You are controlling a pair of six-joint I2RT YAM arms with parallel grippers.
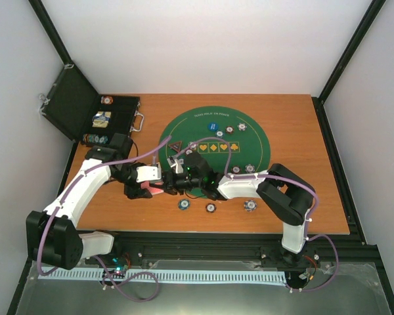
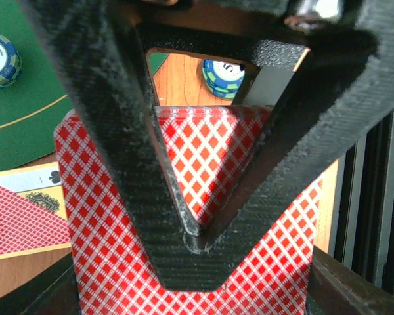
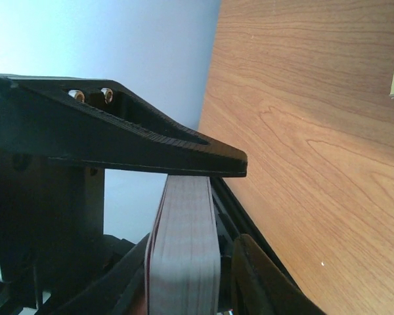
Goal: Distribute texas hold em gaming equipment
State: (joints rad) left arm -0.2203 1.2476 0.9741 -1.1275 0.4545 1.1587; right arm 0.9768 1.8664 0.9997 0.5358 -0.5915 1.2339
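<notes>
Your left pincer (image 1: 150, 188) is clamped on the red-backed playing cards (image 2: 98, 216) close to the near edge of the worktop (image 1: 302, 164), left of its middle, and your right pincer (image 1: 175, 182) is around the same stack, but I cannot tell if it grips.

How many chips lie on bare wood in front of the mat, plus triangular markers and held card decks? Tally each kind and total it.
Chips: 3
Triangular marker: 1
Card deck: 1
Total: 5
</notes>
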